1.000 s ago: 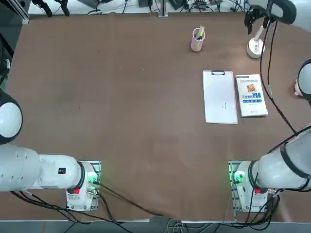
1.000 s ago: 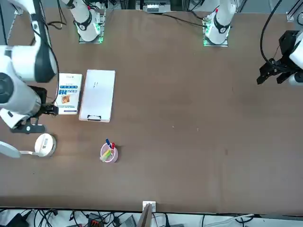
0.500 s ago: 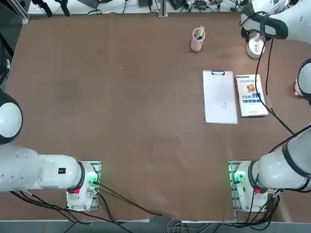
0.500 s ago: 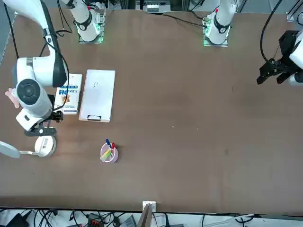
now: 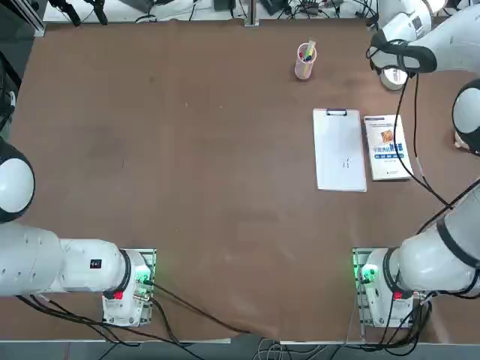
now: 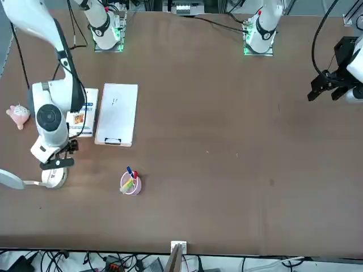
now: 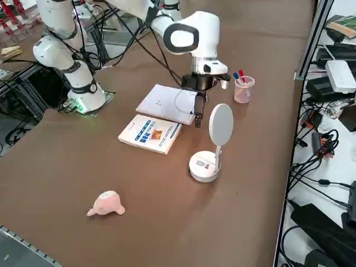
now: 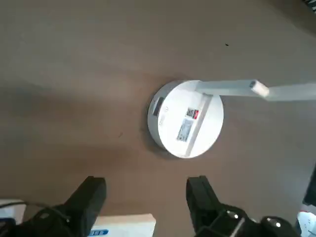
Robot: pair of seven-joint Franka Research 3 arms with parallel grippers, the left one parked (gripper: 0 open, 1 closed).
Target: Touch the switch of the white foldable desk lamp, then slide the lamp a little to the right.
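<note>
White foldable desk lamp (image 8: 186, 118) stands at the table's (image 7: 167, 183) far right corner beyond the booklet (image 7: 149, 134), its round base clear of any contact. Right gripper (image 8: 145, 200) hovers above it, 2 fingers spread wide, grasping nothing, base just ahead of the jaws.

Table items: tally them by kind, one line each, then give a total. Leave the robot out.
Lamp: 1
Pen cup: 1
Clipboard: 1
Booklet: 1
Pink toy: 1
Total: 5
</note>
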